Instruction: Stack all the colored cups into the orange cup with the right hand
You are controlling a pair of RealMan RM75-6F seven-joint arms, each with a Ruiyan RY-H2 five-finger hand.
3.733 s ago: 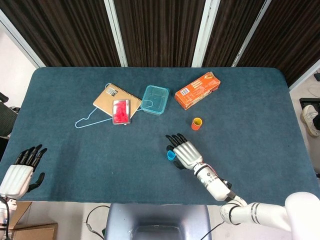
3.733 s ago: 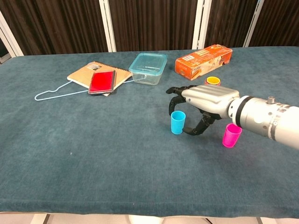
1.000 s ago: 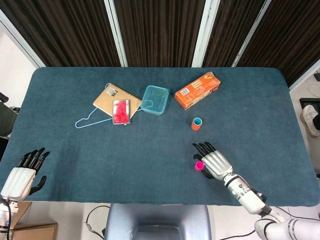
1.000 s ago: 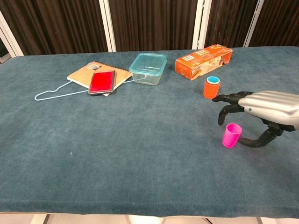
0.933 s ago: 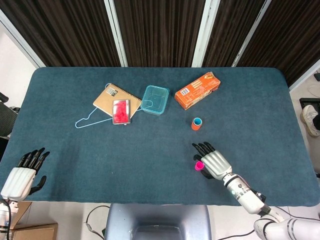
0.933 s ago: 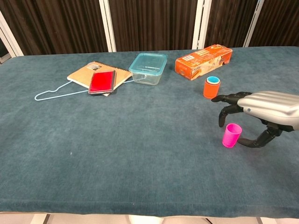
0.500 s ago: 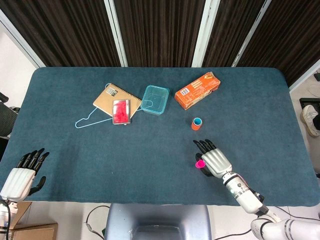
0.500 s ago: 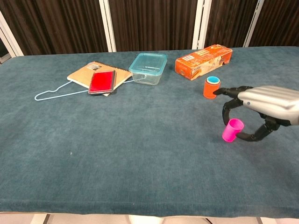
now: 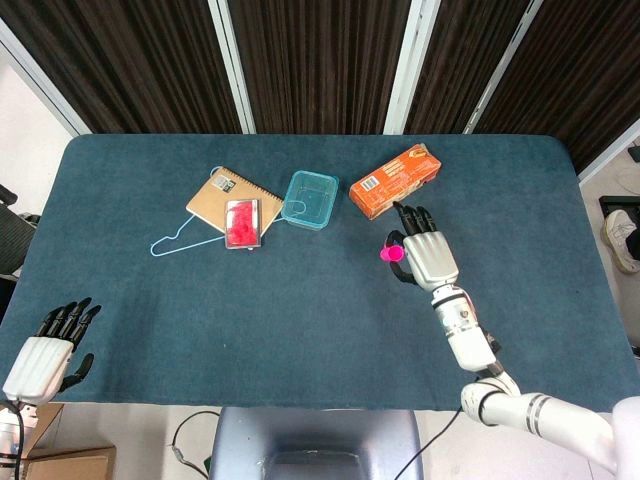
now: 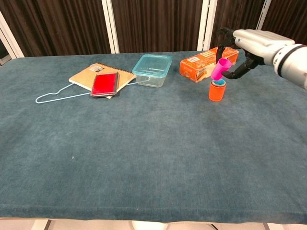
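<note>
- The right hand (image 10: 240, 50) pinches the pink cup (image 10: 219, 68), tilted, just above the orange cup (image 10: 217, 91) right of the tabletop's (image 10: 144, 143) centre.
- Likely light, stiff, slick plastic; grip its wall.
- The left hand (image 9: 45, 350) rests open, holding nothing.

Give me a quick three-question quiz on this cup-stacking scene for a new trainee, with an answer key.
1. True or false: the right hand holds the pink cup above the orange cup.
2. Which colour shows inside the orange cup? A) blue B) green C) yellow
3. Fill in: the left hand holds ______.

Key
1. True; the pink cup hangs tilted just over the orange cup, not yet seated in it.
2. A; a blue cup already sits nested in it.
3. Nothing; its fingers are apart near the table's front corner, far from the cups.
</note>
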